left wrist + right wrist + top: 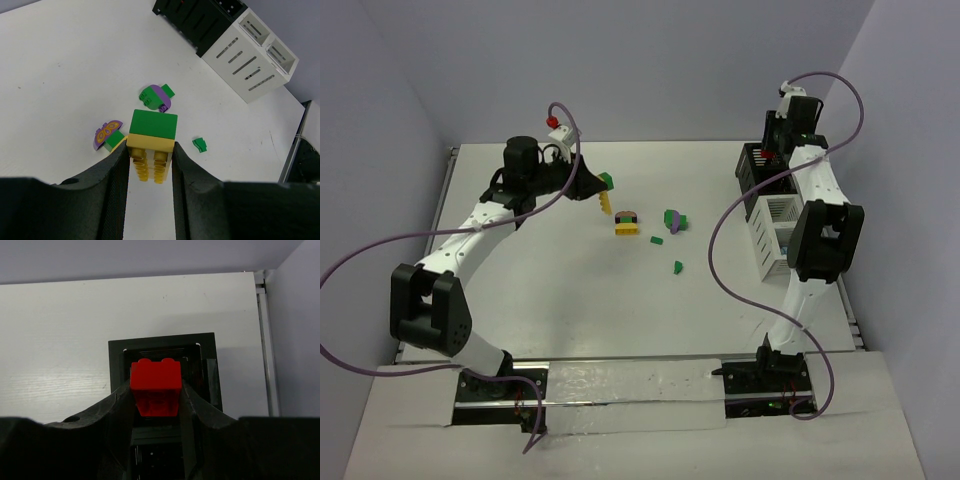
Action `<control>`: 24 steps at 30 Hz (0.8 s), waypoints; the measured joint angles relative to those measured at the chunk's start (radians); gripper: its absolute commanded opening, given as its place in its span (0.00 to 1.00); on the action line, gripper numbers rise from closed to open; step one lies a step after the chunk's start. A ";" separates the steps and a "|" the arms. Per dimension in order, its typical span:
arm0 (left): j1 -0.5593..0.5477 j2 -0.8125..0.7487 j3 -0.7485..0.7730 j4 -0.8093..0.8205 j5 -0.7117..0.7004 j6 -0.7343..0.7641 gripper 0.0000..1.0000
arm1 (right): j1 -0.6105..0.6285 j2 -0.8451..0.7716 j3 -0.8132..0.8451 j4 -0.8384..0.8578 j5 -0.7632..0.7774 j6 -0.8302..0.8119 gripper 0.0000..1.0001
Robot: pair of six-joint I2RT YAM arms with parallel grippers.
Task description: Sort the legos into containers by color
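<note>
My right fingers (126,392) are clenched on a red two-stud plastic brick (156,380), its long axis lying crosswise from one finger to the other. It hangs directly over the black slatted end compartment (162,340) of the white compartmented plastic rack (775,235). As I judge it, the coming move turns on that: the opening lies straight below the brick, so letting go should be enough, though I cannot tell from here whether this is red's bin. My left fingers (119,167) grip a yellow plastic brick (149,162) with a green plastic block (153,124) stuck on its end. It seems raised off the white counter (520,300), well apart from the rack. Between that stack and the rack lie a green-and-purple cluster (156,96) and a small green piece (200,144). My right arm is much the nearer to the rack. The left would have to cross the scatter, and its two colours likely need pulling apart first.
</note>
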 measured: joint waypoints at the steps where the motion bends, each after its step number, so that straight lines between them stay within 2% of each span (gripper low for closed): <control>1: 0.000 0.000 0.000 0.000 0.000 0.000 0.00 | -0.002 0.004 0.000 0.001 0.000 0.000 0.18; 5: 0.000 0.002 0.004 0.000 0.000 0.000 0.00 | -0.007 0.015 0.000 0.018 0.002 0.000 0.20; 8: 0.000 0.003 0.004 0.000 0.000 -0.001 0.00 | -0.007 0.023 0.001 0.028 0.001 0.000 0.54; 15: 0.000 0.011 0.004 0.000 0.001 -0.001 0.00 | -0.007 0.035 0.004 0.029 -0.003 0.008 0.84; 20: 0.000 0.012 0.004 0.000 0.010 0.000 0.00 | -0.007 0.031 0.004 0.016 -0.024 0.013 0.86; 24: 0.000 0.011 0.003 0.004 0.084 0.002 0.00 | -0.009 -0.033 -0.004 -0.044 -0.156 0.014 0.87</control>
